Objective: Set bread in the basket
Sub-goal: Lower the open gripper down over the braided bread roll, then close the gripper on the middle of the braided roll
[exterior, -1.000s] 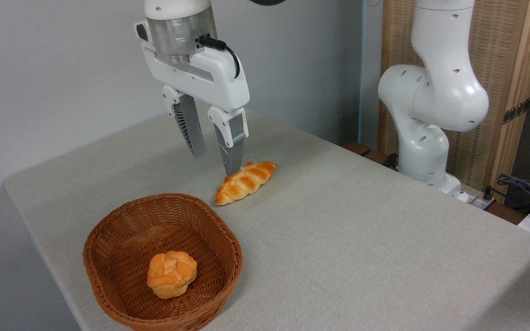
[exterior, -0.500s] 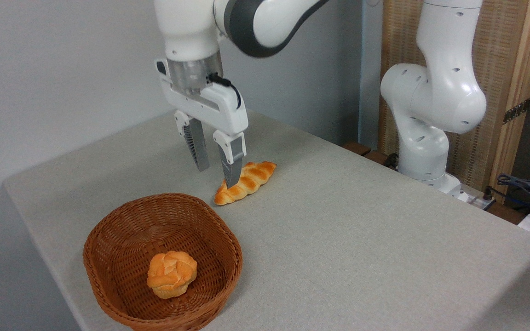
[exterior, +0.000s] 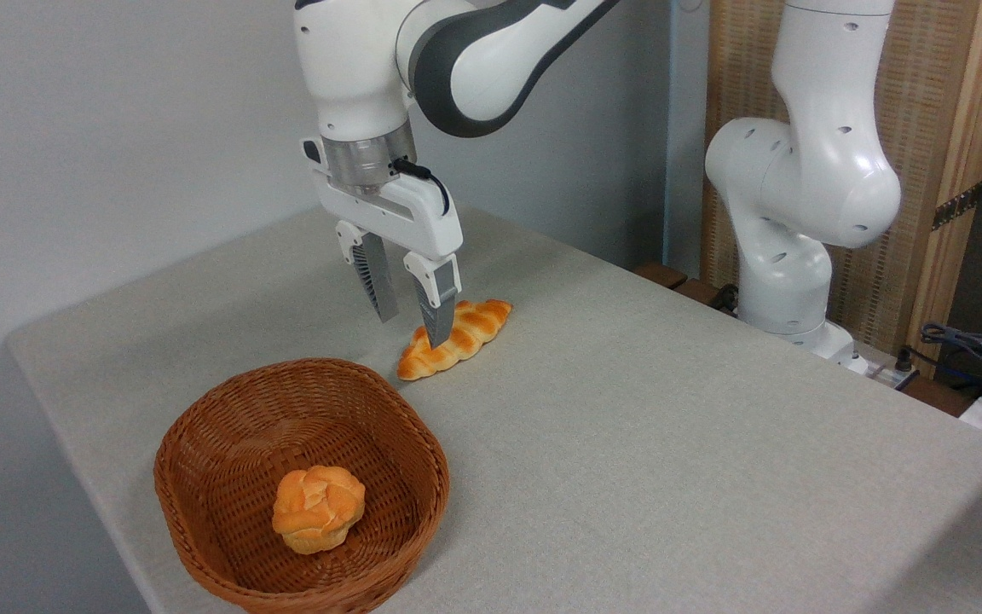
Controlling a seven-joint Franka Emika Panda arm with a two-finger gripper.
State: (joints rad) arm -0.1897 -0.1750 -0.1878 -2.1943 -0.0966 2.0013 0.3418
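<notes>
The end effector (exterior: 413, 327) hangs fingers-down over the table (exterior: 627, 443), its 2 fingers spread with a clear gap between them and nothing held; one finger (exterior: 439, 317) crosses in front of the middle of the bread (exterior: 455, 339), its tip low against the loaf, though whether it touches cannot be told; the other finger (exterior: 382, 290) stands on the far side of the loaf, above the bare table; the bread lies flat on the table, slanted, 1 tapered end toward the basket and the other toward the table's far right edge; it sits near the middle of the far half of the table, outside the basket (exterior: 201, 443) and a short way beyond its rim; the basket rests near the table's front left corner; inside it lies 1 small round knotted bun (exterior: 318, 508), toward the near side of its floor.
</notes>
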